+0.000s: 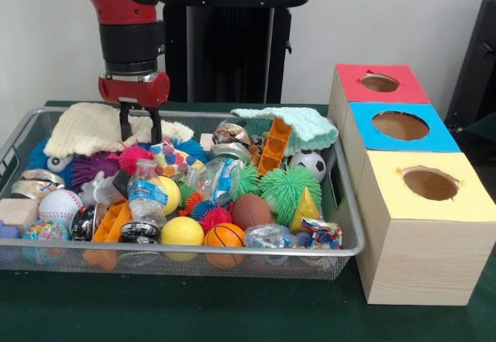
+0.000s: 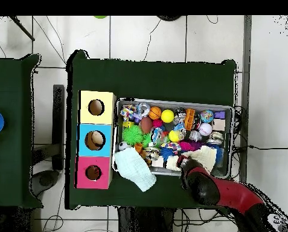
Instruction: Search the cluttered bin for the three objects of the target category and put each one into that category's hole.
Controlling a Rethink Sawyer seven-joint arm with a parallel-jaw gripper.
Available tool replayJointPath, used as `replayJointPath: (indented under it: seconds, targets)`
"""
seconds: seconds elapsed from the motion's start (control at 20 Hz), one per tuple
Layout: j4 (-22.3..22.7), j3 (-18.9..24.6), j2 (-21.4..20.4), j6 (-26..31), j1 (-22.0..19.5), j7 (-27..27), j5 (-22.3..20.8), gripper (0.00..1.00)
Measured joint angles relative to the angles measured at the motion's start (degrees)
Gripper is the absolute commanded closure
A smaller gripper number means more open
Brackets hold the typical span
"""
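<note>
A wire bin (image 1: 232, 250) holds a heap of toys. Among them are a baseball (image 1: 60, 205), a yellow ball (image 1: 182, 231), a small basketball (image 1: 225, 236), a soccer ball (image 1: 313, 164), a brown football (image 1: 251, 210) and a green spiky ball (image 1: 288, 187). My gripper (image 1: 140, 134) hangs open at the bin's back left in the front view. It is over a cream knitted cloth (image 1: 89, 129) and just above a pink spiky ball (image 1: 133, 157), with nothing between its fingers. In the overhead view the red arm (image 2: 212, 187) covers the gripper.
Beside the bin stand three boxes with round holes in their tops: red (image 1: 380, 83), blue (image 1: 401, 126) and yellow (image 1: 430, 183). A mint cloth (image 1: 291, 125) drapes over the bin's corner nearest the boxes. A water bottle (image 1: 145, 195) and an orange block (image 1: 273, 146) stick up from the heap.
</note>
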Motion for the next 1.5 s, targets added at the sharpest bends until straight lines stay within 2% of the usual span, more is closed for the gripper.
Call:
replayJointPath:
  seconds: [0.05,0.5,0.8,1.0,1.15,1.25,1.3,1.5]
  targets:
    - [-0.43,-1.12,-0.09,0.01,1.14,0.00,-0.01,1.00]
    - [-1.86,-3.65,-0.34,0.01,3.72,0.00,-1.20,1.00]
    - [-1.46,-3.63,-1.74,0.04,3.23,0.00,-1.21,1.00]
    - [0.65,-1.71,-5.43,0.84,1.16,0.00,-0.81,1.00]
    - [4.53,1.97,-11.12,2.78,-2.09,0.00,0.81,1.00]
    - [5.72,2.96,-12.84,3.32,-2.83,0.00,1.47,1.00]
    - [7.35,4.25,-15.28,3.93,-3.59,0.00,2.27,1.00]
    - [9.77,5.83,-18.73,4.49,-3.98,0.00,3.52,1.00]
